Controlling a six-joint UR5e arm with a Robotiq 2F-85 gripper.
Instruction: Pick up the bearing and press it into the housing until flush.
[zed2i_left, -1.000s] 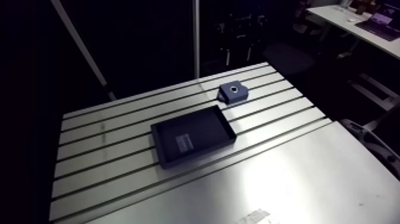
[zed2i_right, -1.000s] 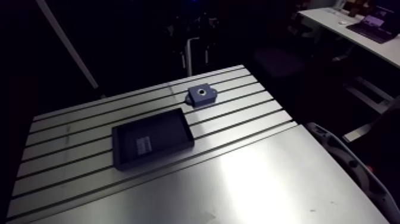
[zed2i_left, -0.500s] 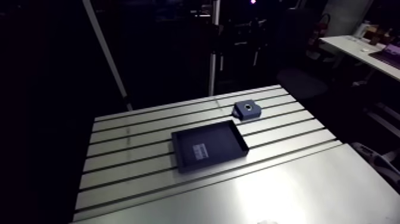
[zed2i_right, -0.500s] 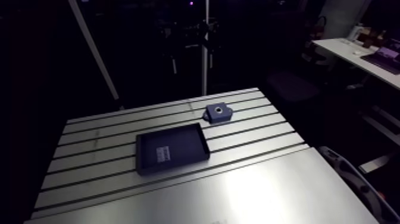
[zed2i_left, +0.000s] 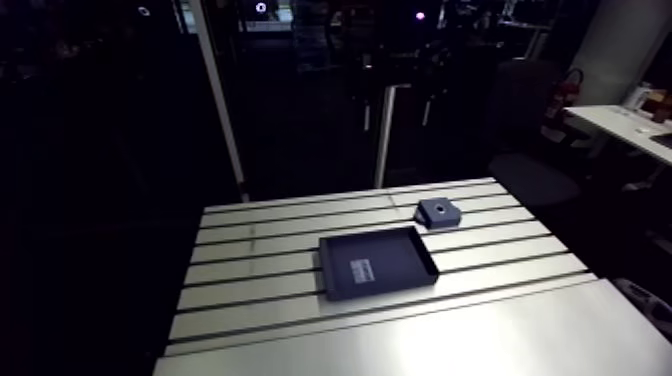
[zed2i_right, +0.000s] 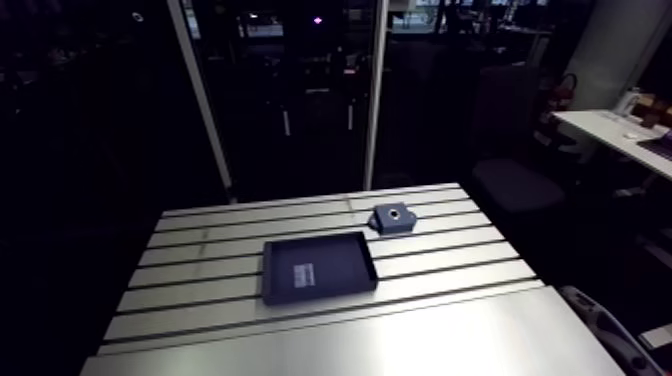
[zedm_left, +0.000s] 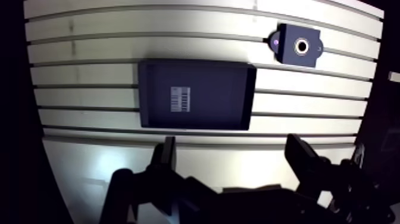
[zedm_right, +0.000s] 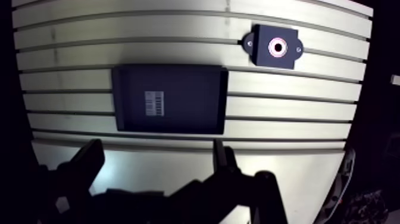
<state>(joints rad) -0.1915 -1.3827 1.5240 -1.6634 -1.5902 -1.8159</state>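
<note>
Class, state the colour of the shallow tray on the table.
Tray: near black, with a white barcode label inside; clearest in the wrist view.

One dark tray (zedm_left: 223, 95), one housing (zedm_left: 287, 52), one slotted table (zedm_left: 83, 65).

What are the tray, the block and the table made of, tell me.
Tray: probably plastic, matte dark, no glints, white barcode label. Block: dark matte bluish, plastic or coated metal, cannot tell. Table: metal, likely aluminium, pale brushed sheen, straight slots.
</note>
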